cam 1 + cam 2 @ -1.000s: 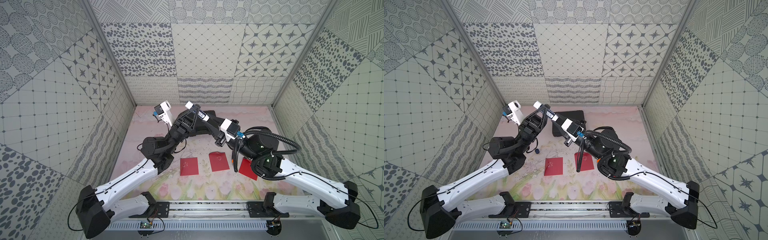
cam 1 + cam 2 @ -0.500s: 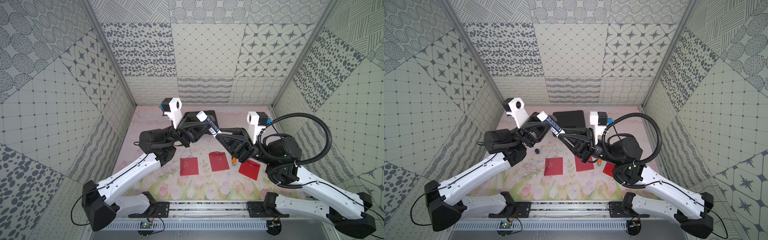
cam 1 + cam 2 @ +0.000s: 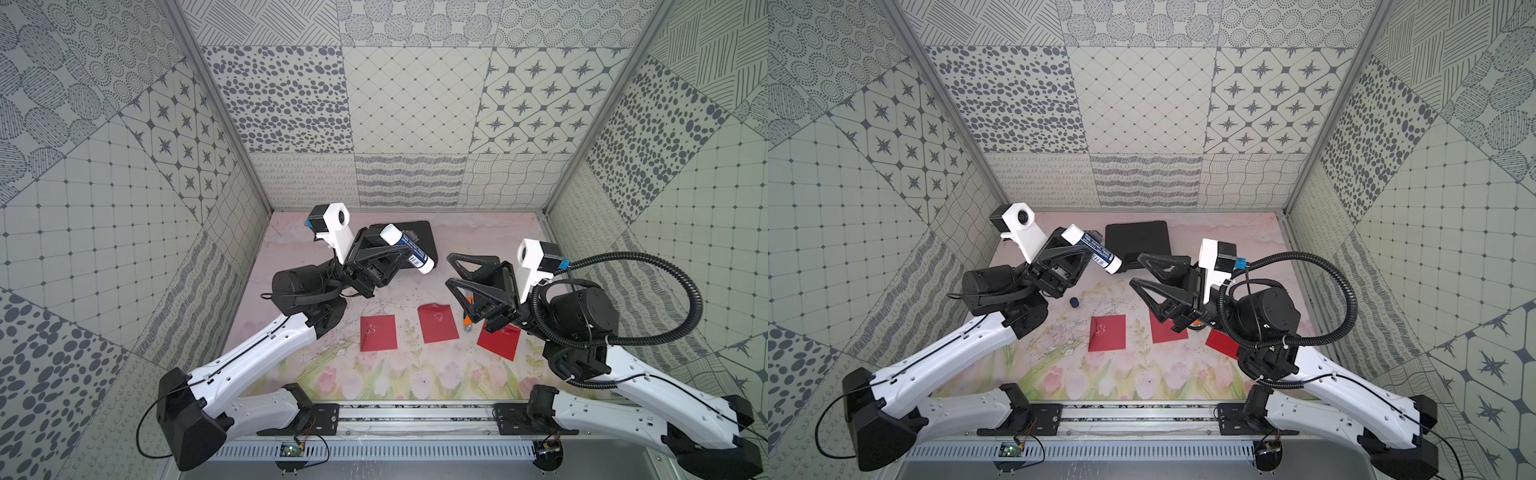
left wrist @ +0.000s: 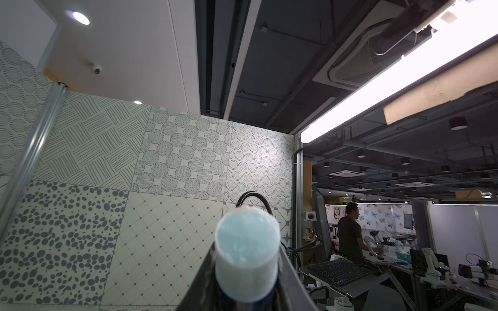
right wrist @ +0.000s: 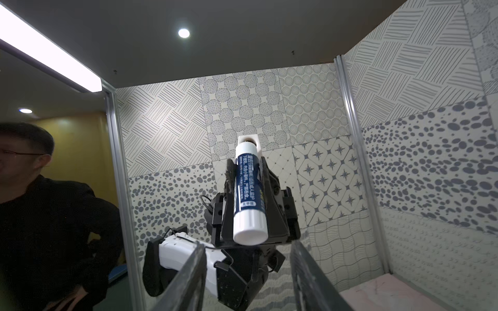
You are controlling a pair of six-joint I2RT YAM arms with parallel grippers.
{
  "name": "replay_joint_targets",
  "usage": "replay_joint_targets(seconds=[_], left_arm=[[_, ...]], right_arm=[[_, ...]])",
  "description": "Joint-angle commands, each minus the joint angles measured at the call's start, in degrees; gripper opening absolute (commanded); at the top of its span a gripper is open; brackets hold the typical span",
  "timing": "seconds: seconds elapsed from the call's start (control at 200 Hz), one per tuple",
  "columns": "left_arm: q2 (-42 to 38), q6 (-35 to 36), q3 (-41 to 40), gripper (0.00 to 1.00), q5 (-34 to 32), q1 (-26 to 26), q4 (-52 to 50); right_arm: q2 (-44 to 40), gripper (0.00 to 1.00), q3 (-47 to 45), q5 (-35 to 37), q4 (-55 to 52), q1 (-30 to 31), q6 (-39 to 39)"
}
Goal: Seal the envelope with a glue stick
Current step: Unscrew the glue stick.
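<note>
The left gripper (image 3: 391, 249) is raised above the bench's (image 3: 374, 376) far-left part and is clamped on the glue stick (image 3: 409, 251), which is tilted with its open end up. In the left wrist view the pale blue glue face (image 4: 246, 250) is bare (no cap on it). The right wrist view shows the stick's white base (image 5: 249, 234) and blue label between the two black fingers. Just beside the left arm's elbow, a small dark-blue piece (image 3: 1074, 302) lies on the bench; it may be the cap, but it is too small to tell.

Three red envelopes lie flat in a row across the middle: left (image 3: 377, 332), middle (image 3: 437, 323) and right (image 3: 498, 341), the last partly under the right arm. A black pad (image 3: 1136, 237) sits at the far edge.

The right gripper (image 3: 451, 270) hangs above the middle-right part with its jaws apart and nothing between them. It faces the stick and is clear of it. Below it an orange-handled wrench (image 3: 467, 318) lies between the middle and right envelopes, mostly hidden.
</note>
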Motion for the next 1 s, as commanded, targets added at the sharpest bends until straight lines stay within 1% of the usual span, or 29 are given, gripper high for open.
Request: replay_joint_targets(seconds=[0.0, 0.05, 0.17, 0.295, 0.47, 0.61, 0.67, 0.861, 0.991], left_arm=[[-1.7, 1.3, -4.7, 0.0, -18.8, 0.2, -2.3], [-1.8, -0.2, -5.8, 0.0, -21.3, 0.2, -1.9], [-1.2, -3.3, -6.6, 0.0, -24.1, 0.2, -0.8], [-0.3, -5.1, -6.6, 0.0, -24.7, 0.2, 0.7], [0.0, -6.0, -6.3, 0.0, -25.0, 0.2, 0.6], [0.1, -6.6, -6.3, 0.0, -25.0, 0.2, 1.0], [0.0, -6.6, -6.1, 0.0, -24.9, 0.2, 1.2], [0.2, -7.2, -5.6, 0.0, -24.3, 0.2, 1.0], [0.0, -7.5, -6.2, 0.0, -24.4, 0.1, 1.3]], right_arm=[[3.0, 0.5, 2.8, 0.1, 2.1, 0.3, -20.9], [4.3, 0.51, 3.4, -1.8, 2.7, 0.3, -27.8], [7.9, 0.55, 7.2, 0.4, 0.2, 0.5, -37.7], [10.5, 0.57, 9.0, 3.0, -1.2, 0.5, -43.7], [11.4, 0.55, 8.3, 7.3, -1.4, 0.5, -46.0], [11.5, 0.49, 7.6, 10.4, -2.2, 0.6, -46.8], [11.7, 0.47, 7.3, 10.9, -2.2, 0.6, -47.0], [13.7, 0.44, 8.5, 12.0, -3.2, 0.6, -47.4], [14.5, 0.4, 9.3, 12.3, -3.4, 0.6, -47.2]])
